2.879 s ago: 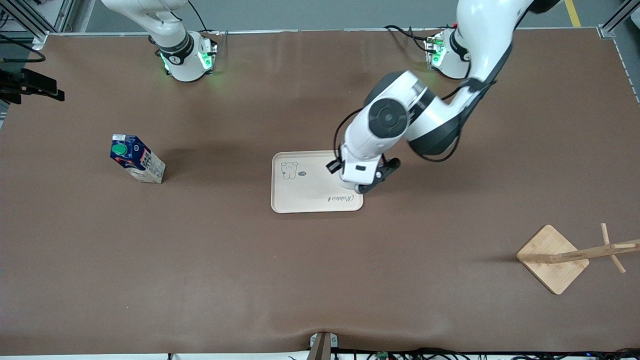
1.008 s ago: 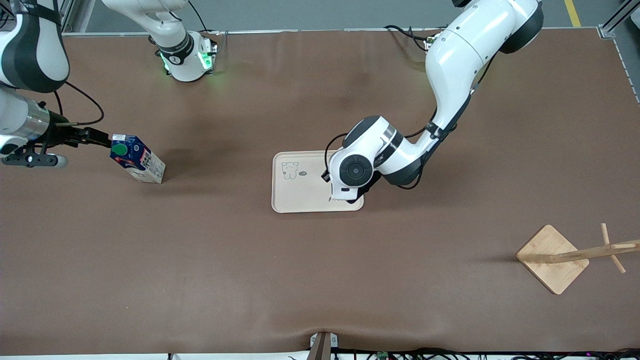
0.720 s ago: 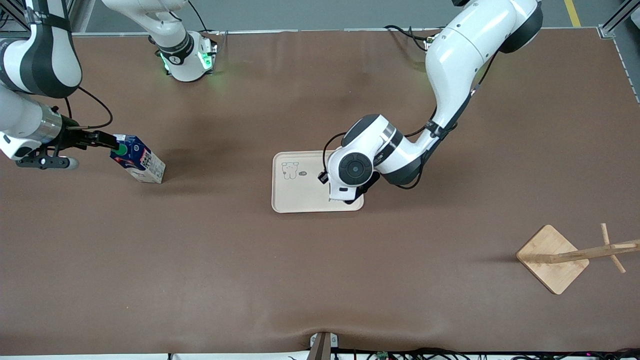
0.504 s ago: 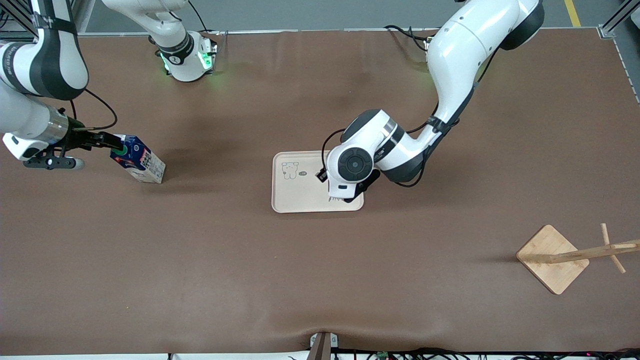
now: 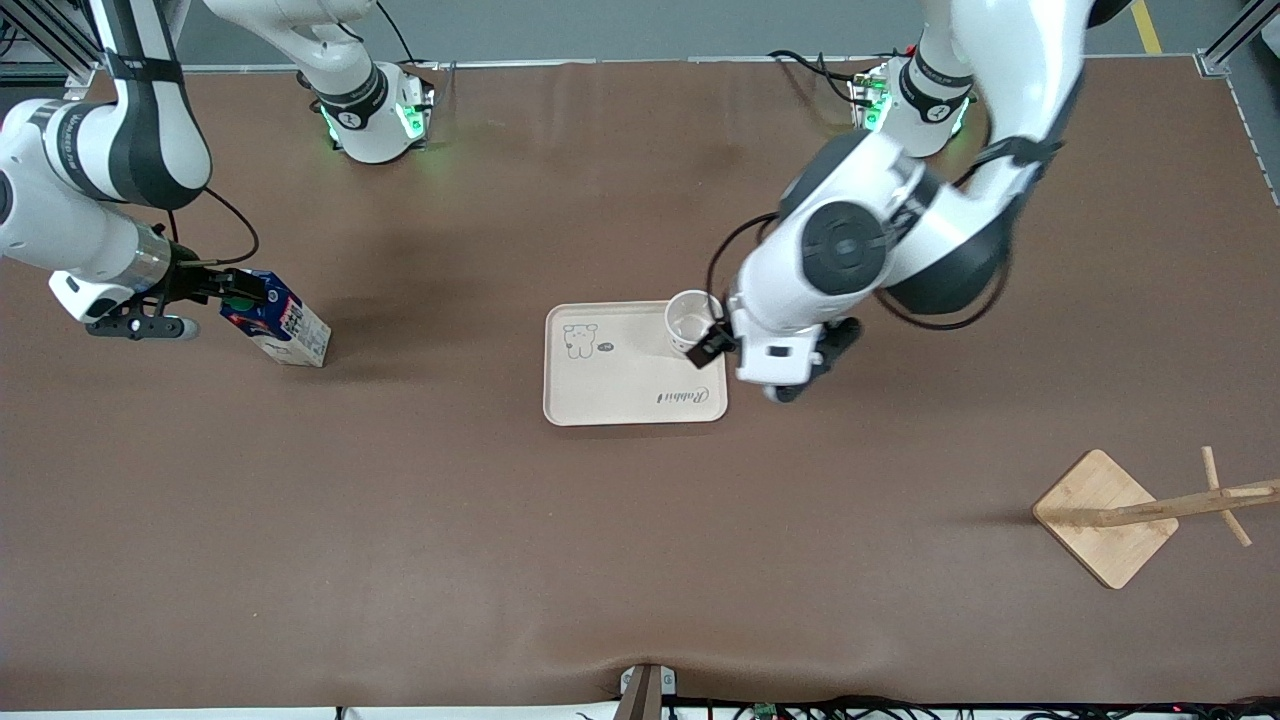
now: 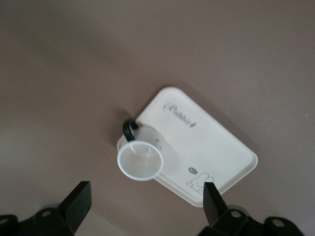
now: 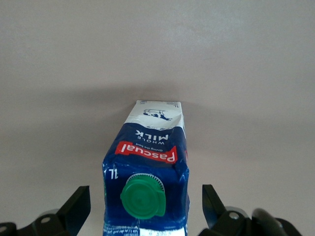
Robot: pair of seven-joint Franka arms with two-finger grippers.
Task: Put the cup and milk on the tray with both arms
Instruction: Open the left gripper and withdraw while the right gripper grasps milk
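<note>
The white cup (image 5: 690, 320) stands upright, free, on the cream tray (image 5: 610, 390) at its corner nearest the left arm's base. The left wrist view shows it from above (image 6: 140, 161) with its black handle, on the tray (image 6: 211, 142). My left gripper (image 5: 808, 368) is open and empty, raised over the table (image 6: 145, 206) beside the tray. The blue-and-white milk (image 5: 285, 325) stands toward the right arm's end. My right gripper (image 5: 232, 290) is open, its fingers on either side of the carton's green-capped top (image 7: 147, 162), apart from it (image 7: 144, 209).
A wooden stand with a square base (image 5: 1105, 515) and a leaning post sits toward the left arm's end, nearer the front camera. The brown table (image 5: 500, 550) carries nothing else.
My left gripper has let go of the cup on the tray, risen and drawn off toward the left arm's end. My right gripper has moved in around the milk's top.
</note>
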